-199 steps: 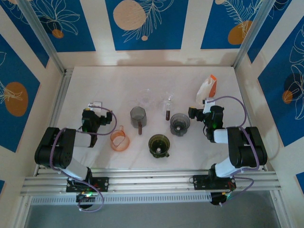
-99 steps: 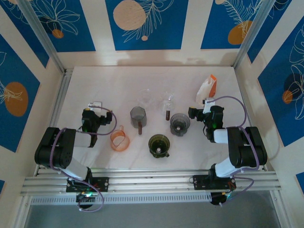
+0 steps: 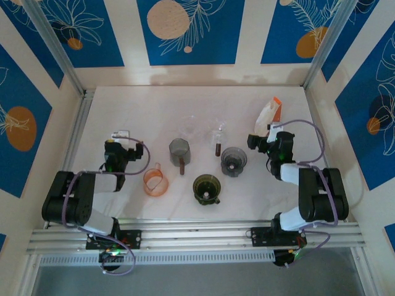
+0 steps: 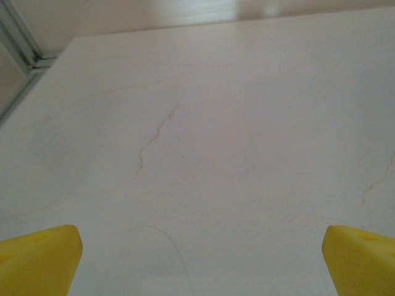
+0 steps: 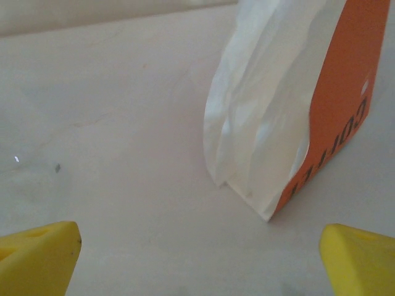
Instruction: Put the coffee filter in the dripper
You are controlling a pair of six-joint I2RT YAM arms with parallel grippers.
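Both arms have reached slightly farther from the near edge than 1 second ago. The left pincer (image 3: 121, 135) hangs spread wide over bare bench (image 4: 247, 123) near the left edge, holding nothing. The right pincer (image 5: 197, 259) is also wide and empty, facing the white-and-orange filter pack (image 5: 278, 105), which stands upright toward the far right corner. The grey dripper (image 3: 234, 161) sits mid-bench, apart from the pack, near a dark green vessel (image 3: 206, 187).

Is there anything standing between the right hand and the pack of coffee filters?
Nothing visible does. In the right wrist view, bare table lies between the open right hand and the filter pack, which stands just ahead.
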